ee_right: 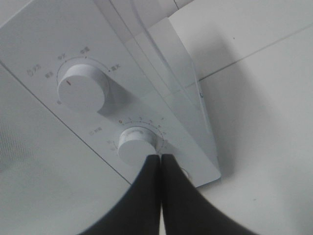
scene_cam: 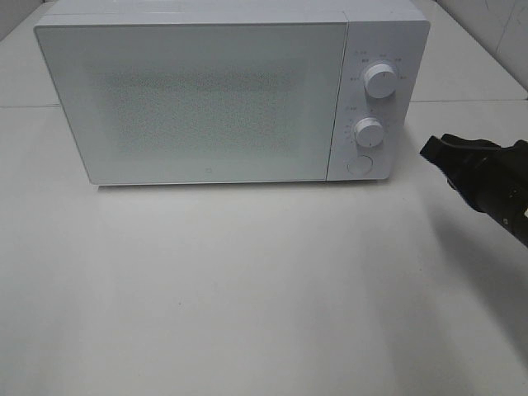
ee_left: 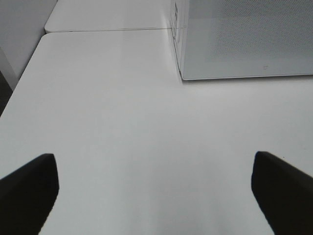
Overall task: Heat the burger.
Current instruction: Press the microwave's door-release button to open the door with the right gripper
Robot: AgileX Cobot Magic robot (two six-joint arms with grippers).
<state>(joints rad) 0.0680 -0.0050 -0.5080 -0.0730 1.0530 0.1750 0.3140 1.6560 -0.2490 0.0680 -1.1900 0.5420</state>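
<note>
The burger is not in view in any frame. A white microwave (scene_cam: 198,99) stands at the back of the table with its door shut, and the frosted door shows nothing inside. My right gripper (scene_cam: 429,150) is shut and empty, hovering just right of the control panel. In the right wrist view its closed tips (ee_right: 160,157) sit right in front of the lower knob (ee_right: 134,145), below the upper knob (ee_right: 83,89). My left gripper (ee_left: 154,161) is open and empty over bare table, left of the microwave's corner (ee_left: 244,39). It is outside the high view.
The panel carries an upper knob (scene_cam: 379,81), a lower knob (scene_cam: 369,132) and a round button (scene_cam: 360,164). White table (scene_cam: 247,289) spreads in front of the microwave. A seam between table tops (ee_left: 107,30) runs beside the microwave's left end.
</note>
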